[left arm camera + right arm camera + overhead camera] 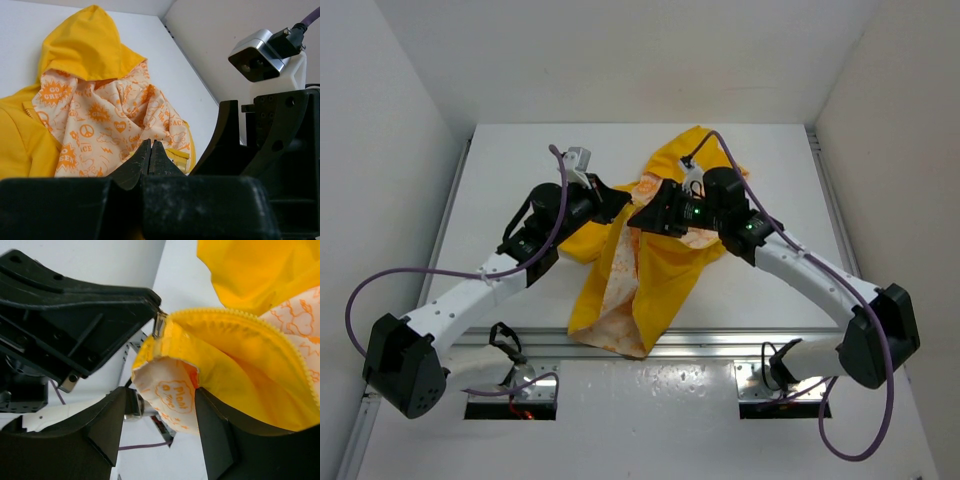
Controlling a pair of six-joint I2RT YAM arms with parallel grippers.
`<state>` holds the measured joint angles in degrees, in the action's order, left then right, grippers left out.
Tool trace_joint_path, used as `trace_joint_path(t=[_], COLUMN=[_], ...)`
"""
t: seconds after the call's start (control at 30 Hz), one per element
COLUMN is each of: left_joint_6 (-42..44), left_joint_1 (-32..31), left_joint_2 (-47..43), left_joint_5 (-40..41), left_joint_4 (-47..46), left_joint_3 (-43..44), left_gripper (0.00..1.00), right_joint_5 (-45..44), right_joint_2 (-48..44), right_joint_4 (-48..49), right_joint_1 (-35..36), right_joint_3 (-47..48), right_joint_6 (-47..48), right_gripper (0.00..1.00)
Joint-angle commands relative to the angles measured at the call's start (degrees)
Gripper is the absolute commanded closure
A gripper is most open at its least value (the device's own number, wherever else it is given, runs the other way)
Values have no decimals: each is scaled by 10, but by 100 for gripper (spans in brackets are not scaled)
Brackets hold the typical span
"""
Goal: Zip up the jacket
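Left fingers [134, 167] pinch crumpled yellow jacket [80, 45]

Bright even overhead light; soft shadows; wrist views blurred on near black housings.

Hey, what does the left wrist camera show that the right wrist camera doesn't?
Only the left wrist view: the hood, a peace sign on the lining, and the left gripper shut. Only the right wrist view: zipper teeth, a metal zipper pull at the left gripper's tip, and the right gripper part open at a fold of the jacket. Both: yellow fabric, orange-printed lining, and the other arm's gripper.
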<state>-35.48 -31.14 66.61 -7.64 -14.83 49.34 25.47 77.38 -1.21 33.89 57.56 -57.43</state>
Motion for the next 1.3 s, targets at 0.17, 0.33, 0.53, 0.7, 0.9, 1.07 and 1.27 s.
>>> trace_joint_path(t=[0.17,0.33,0.53,0.7,0.9,1.07,1.27], left_joint_6=[-10,2,22,33,38,38,33], left_joint_1=[3,-9,-21,-26,-37,-42,-47], left_joint_2=[-24,-24,-24,-24,-29,-35,-40], left_joint_5=[5,11,22,32,38,38,38], left_joint_4=[-17,-17,-12,-6,-6,4,-1], left_joint_3=[13,13,13,13,13,8,2], left_gripper=[100,100,100,100,100,100,100], right_joint_5=[12,5,-3,-9,-45,-74,-84], right_joint_2=[20,32,42,47,51,61,73], right_joint_4=[88,81,82,90,56,21,28], right_joint_1=[7,13,20,21,25,25,28], right_joint_3=[20,25,37,39,46,62,59], right_joint_6=[-32,-28,-25,-30,-20,-17,-16], right_gripper=[42,45,52,63,58,56,67])
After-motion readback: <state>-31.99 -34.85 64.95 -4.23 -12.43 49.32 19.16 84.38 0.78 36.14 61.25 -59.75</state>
